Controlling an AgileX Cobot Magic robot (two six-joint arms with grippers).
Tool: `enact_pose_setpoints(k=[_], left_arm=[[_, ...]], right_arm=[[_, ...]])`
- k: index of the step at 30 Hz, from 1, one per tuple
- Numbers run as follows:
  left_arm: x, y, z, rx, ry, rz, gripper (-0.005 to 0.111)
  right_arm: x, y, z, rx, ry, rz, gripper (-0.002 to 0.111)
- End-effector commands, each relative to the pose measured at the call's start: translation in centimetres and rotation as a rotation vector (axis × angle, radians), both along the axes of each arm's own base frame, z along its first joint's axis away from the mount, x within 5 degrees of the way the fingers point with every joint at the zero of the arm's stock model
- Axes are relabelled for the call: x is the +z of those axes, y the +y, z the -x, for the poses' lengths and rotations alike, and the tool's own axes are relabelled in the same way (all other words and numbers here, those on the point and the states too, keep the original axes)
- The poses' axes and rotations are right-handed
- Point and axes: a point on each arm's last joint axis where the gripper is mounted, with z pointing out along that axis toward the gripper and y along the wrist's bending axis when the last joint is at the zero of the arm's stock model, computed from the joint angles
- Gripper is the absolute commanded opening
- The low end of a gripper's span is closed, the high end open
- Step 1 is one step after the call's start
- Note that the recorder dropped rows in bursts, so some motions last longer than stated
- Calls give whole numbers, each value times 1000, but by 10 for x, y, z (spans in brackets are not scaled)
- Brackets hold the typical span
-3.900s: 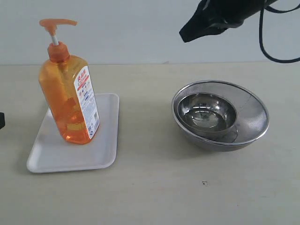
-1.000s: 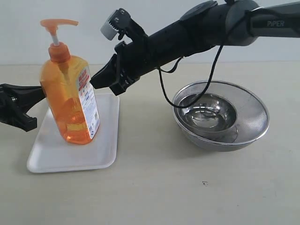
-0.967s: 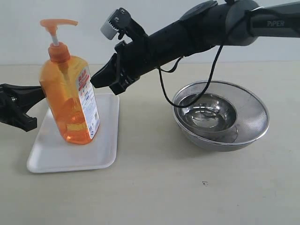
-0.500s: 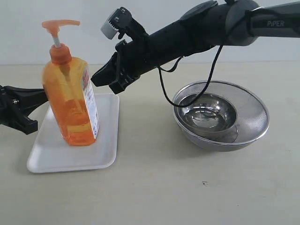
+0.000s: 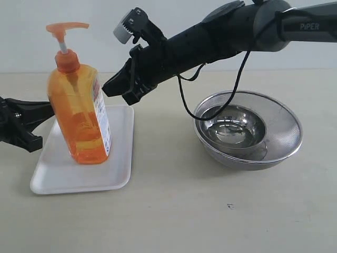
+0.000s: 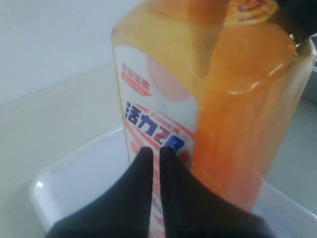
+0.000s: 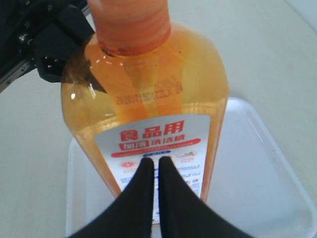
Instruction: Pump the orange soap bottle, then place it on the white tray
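The orange soap bottle (image 5: 79, 116) stands on the white tray (image 5: 119, 158), pump head up and leaning slightly. My left gripper (image 5: 50, 108) is shut, its tips against the bottle's left side; in the left wrist view the left gripper (image 6: 155, 150) points at the label of the bottle (image 6: 237, 99) above the tray (image 6: 74, 183). My right gripper (image 5: 107, 88) is shut with nothing in it, very near the bottle's upper right side; whether it touches I cannot tell. In the right wrist view the right gripper (image 7: 155, 159) faces the bottle (image 7: 148, 89) and the tray (image 7: 247, 163).
A round steel mesh bowl (image 5: 287, 118) with a smaller steel bowl (image 5: 234, 126) inside it stands on the table to the right. The right arm and its cable reach over the table from the upper right, passing above the bowl's left rim.
The bottle has turned and shifted slightly to the right on the tray, its label now narrower to the exterior view. The left gripper has edged against it. The right arm has moved down and left toward the bottle.
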Motion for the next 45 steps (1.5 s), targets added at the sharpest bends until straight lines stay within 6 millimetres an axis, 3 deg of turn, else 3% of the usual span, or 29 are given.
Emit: enact_pose_setpoints(k=[1, 14, 18, 24, 37, 45], left_arm=[[-1, 2, -1, 13, 16, -11, 5], [2, 6, -5, 86, -5, 24, 5], [5, 8, -5, 108, -19, 28, 5], [29, 7, -1, 111, -108, 14, 5], [91, 11, 27, 212, -246, -62, 5], [118, 9, 48, 252, -295, -54, 5]], right_arm=[[3, 1, 0, -5, -3, -7, 0], [2, -3, -4, -38, -42, 50, 0], [13, -7, -3, -48, -82, 72, 0], [43, -13, 2, -78, -168, 57, 0], [72, -24, 9, -72, -258, 71, 0], [98, -62, 4, -112, -279, 73, 0]])
